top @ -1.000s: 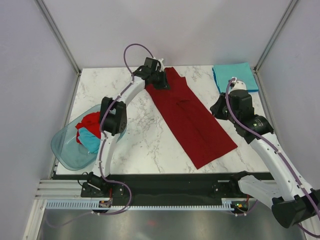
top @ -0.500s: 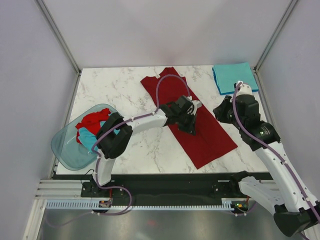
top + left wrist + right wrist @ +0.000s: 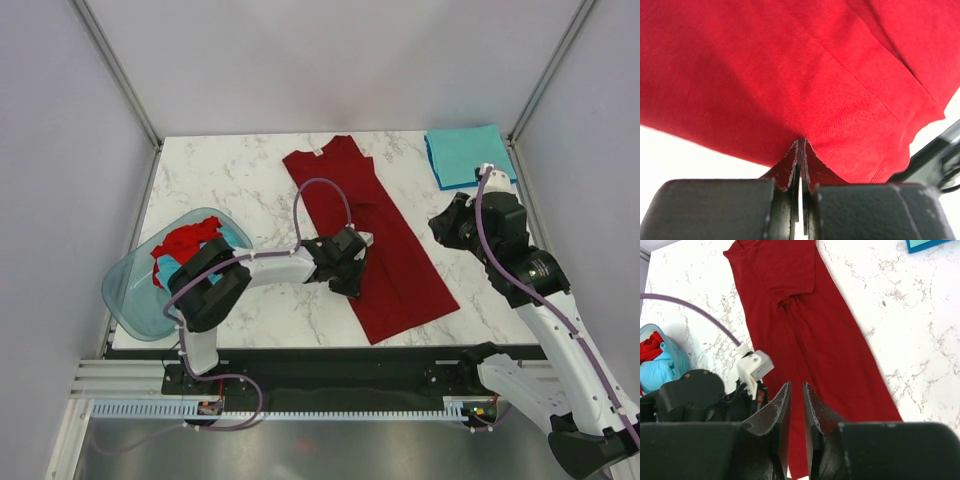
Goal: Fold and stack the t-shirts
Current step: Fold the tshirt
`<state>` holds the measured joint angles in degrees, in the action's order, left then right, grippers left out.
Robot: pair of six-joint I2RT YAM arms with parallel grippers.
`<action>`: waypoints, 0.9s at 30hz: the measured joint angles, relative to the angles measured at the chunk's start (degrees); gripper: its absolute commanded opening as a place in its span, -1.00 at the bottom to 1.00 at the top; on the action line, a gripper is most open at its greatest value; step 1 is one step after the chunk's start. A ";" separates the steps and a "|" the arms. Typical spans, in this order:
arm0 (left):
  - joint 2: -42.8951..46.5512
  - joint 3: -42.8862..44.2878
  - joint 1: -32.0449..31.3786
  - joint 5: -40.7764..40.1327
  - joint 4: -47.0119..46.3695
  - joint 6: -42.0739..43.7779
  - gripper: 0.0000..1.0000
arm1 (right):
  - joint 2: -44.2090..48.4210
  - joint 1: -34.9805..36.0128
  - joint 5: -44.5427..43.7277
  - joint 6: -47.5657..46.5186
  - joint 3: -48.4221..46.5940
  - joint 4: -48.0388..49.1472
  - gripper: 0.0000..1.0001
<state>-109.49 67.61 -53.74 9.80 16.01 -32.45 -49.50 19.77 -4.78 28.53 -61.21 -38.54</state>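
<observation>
Left end effector [image 3: 800, 150] clenched on the near-left edge of the dark red t-shirt [image 3: 390, 250], fabric pinched between the jaws. I see that shirt laid as a long strip diagonally across mid worktop [image 3: 230, 190], collar at the far end. Right end effector [image 3: 796, 407] hovers right of it, jaws a slit apart, gripping nothing. Folded teal t-shirt [image 3: 465, 155] at far-right corner; bundled tees [image 3: 180, 243] in the basin [image 3: 125, 295], left edge.

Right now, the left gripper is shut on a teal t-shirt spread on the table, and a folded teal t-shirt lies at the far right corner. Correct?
Not quite. The left gripper is shut on a dark red t-shirt spread on the table, not a teal one; the left wrist view shows it. The folded teal t-shirt does lie at the far right corner.
</observation>
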 measured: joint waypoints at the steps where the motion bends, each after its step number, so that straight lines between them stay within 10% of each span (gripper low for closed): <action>1: 1.57 -1.90 0.00 -1.03 0.09 -0.09 -0.95 | 0.02 0.00 0.02 0.07 0.00 -0.04 -0.53; 16: 24.44 -25.46 9.18 -8.94 3.74 -1.64 -0.95 | -6.40 0.00 9.79 0.63 11.56 4.98 -0.41; 27: 28.02 -17.86 19.19 -4.74 11.78 3.30 -0.65 | -25.49 0.00 11.50 1.77 13.25 17.88 -0.28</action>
<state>-81.47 49.76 -34.54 5.06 27.79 -29.15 -74.98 19.77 6.72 30.30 -47.97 -20.67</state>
